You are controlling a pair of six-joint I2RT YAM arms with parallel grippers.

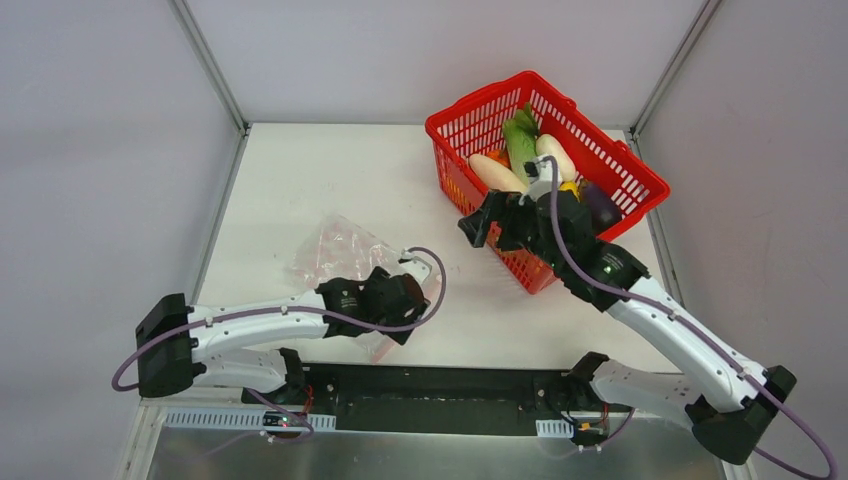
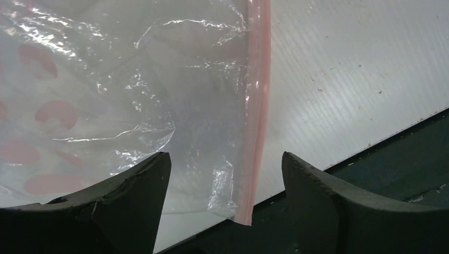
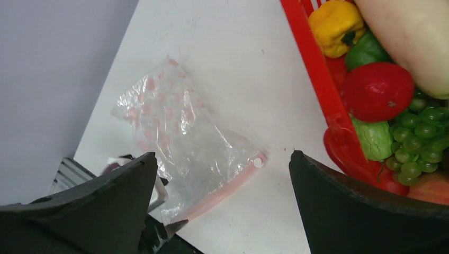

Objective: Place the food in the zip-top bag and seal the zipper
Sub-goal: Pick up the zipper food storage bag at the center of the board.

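Clear crinkly plastic, the zip-top bag (image 1: 335, 252) lies flat on the white table (image 1: 320, 170), near its front edge and well apart from the red mesh basket (image 1: 480, 100); pink blotches show through the film. The zipper (image 2: 258, 106) runs along the bag's edge, and in the left wrist view its near end reaches just past the table's front edge, over the dark strip there. The left gripper (image 2: 225, 159) hangs over that corner with its jaws parted; the pink strip sits in the gap, and neither finger is seen touching it. The food is all in the basket at the table's far right: a yellow pepper (image 3: 333, 21), a red tomato (image 3: 377, 91), green grapes (image 3: 423, 137), a pale long piece (image 3: 413, 42) and a green leafy one (image 1: 520, 135). The right gripper (image 3: 222, 156) hovers beside the basket's near wall, jaws spread wide with nothing between them.
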